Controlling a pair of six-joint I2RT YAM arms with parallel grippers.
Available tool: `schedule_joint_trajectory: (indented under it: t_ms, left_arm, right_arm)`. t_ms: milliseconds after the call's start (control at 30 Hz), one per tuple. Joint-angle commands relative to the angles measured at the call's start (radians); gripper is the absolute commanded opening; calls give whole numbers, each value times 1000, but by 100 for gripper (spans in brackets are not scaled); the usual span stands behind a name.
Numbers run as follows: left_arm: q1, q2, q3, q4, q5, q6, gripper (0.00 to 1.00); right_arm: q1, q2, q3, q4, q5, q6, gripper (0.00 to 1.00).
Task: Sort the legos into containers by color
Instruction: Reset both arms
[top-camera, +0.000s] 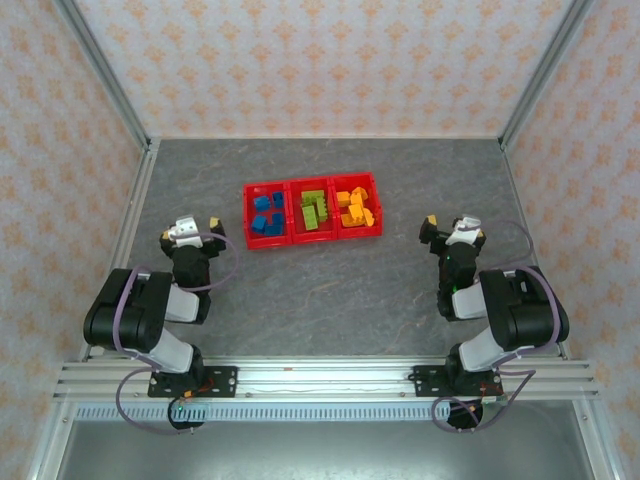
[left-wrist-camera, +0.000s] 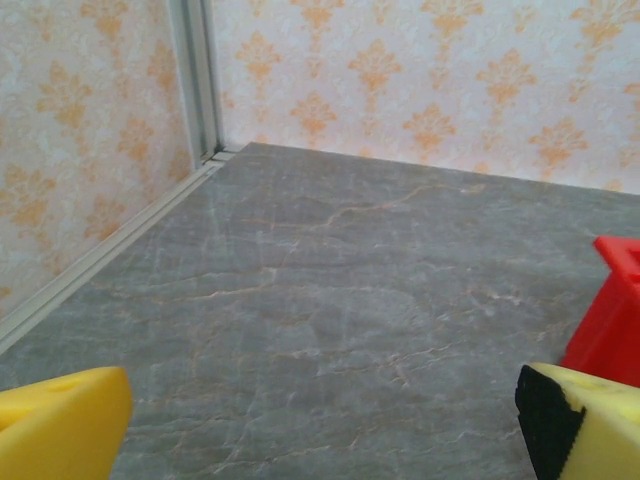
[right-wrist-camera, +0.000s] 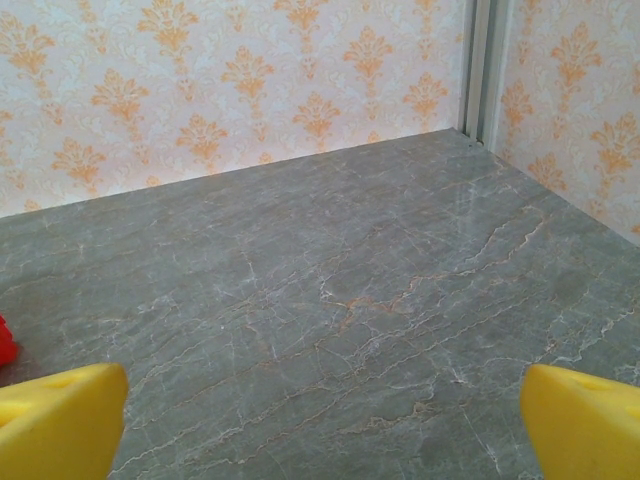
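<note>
Though spread wide and gripping nothing, flank the containers (top-camera: 312, 241) near the table's (top-camera: 330, 290) middle: left gripper (top-camera: 190, 227), right gripper (top-camera: 453, 226), the left one nearer. Lies lengthwise between them, holding all legos (top-camera: 315, 210) sorted blue, green, orange.

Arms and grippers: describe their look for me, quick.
The left arm and right arm have bulky black bodies on white lower links, with purplish cables looping alongside. The left gripper and right gripper have white heads and yellow fingers with black pads.
</note>
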Motion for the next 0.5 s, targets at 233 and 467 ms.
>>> schedule_joint_trajectory:
  t_ms: [233, 467]
  left_arm:
    - [-5, 3, 16, 42, 13, -14, 99]
    - [-17, 6, 12, 53, -11, -6, 99]
  right_arm:
    - [-13, -7, 17, -9, -13, 12, 100]
    - [-43, 2, 43, -51, -78, 23, 100]
